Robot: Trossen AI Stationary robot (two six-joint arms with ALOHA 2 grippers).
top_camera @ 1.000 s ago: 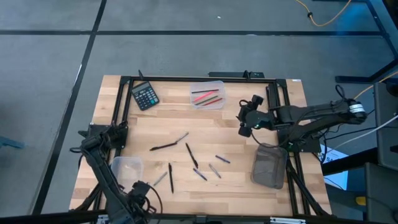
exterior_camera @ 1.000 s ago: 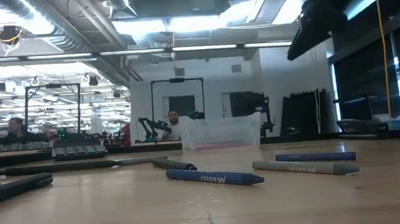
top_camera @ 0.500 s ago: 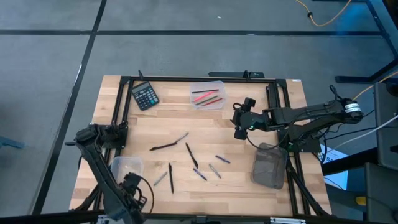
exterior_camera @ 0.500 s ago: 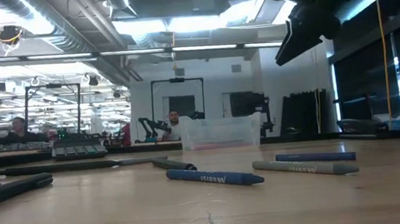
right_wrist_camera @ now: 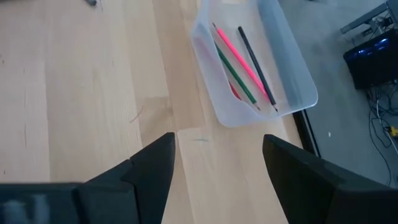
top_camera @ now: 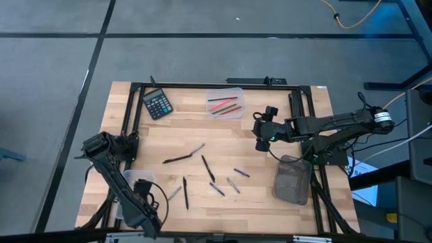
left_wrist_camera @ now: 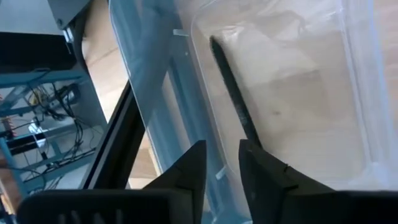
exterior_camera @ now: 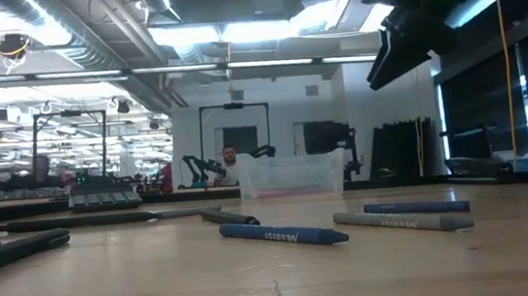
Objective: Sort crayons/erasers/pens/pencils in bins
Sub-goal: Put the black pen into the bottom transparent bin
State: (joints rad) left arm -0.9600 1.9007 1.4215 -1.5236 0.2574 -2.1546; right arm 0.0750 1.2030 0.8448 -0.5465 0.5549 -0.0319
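One thin black pen (left_wrist_camera: 233,99) is lying in the clear plastic bin (left_wrist_camera: 354,74) beneath the narrowly parted left end effector (left_wrist_camera: 222,167); the right end effector (right_wrist_camera: 217,163) is hovering wide open over the wooden desk (right_wrist_camera: 74,93).

Pink, green and black sticks (right_wrist_camera: 239,62), clear bin (right_wrist_camera: 292,87).

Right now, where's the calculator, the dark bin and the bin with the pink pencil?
calculator (top_camera: 157,104), high view, its keypad.
dark bin (top_camera: 292,180), high view, its middle.
bin with the pink pencil (right_wrist_camera: 292,79), right wrist view, its far wall.
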